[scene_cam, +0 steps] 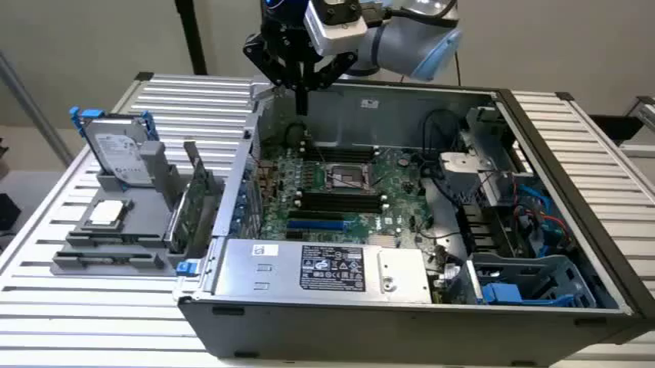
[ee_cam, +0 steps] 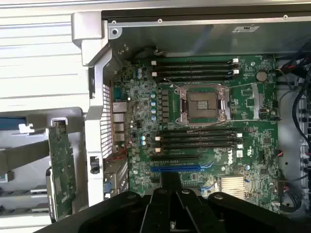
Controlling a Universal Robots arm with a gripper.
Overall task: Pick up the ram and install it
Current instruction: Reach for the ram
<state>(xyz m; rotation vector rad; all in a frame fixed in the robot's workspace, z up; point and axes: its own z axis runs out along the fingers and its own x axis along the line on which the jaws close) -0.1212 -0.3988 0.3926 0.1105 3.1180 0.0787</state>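
Observation:
Two green boards stand on edge in a grey holder (scene_cam: 113, 261) outside the computer case, on the exterior view's left. The lower, narrower strip looks like the ram (scene_cam: 178, 221), and a taller green card (scene_cam: 208, 195) stands beside it. In the wrist view a green board (ee_cam: 61, 165) shows in that holder, but I cannot tell which of the two it is. My gripper (scene_cam: 302, 101) hangs above the case's back-left corner, well away from the holder. It is shut with nothing in it (ee_cam: 170, 187). Black memory slots (ee_cam: 199, 138) lie bare on the motherboard (scene_cam: 338, 184).
The open case wall (scene_cam: 245, 153) stands between the holder and the motherboard. A hard drive (scene_cam: 118, 153) and a silver processor chip (scene_cam: 107, 213) sit in the holder. The processor socket (ee_cam: 203, 104), a power supply (scene_cam: 327, 268), cables and a blue drive cage (scene_cam: 522, 284) are inside the case.

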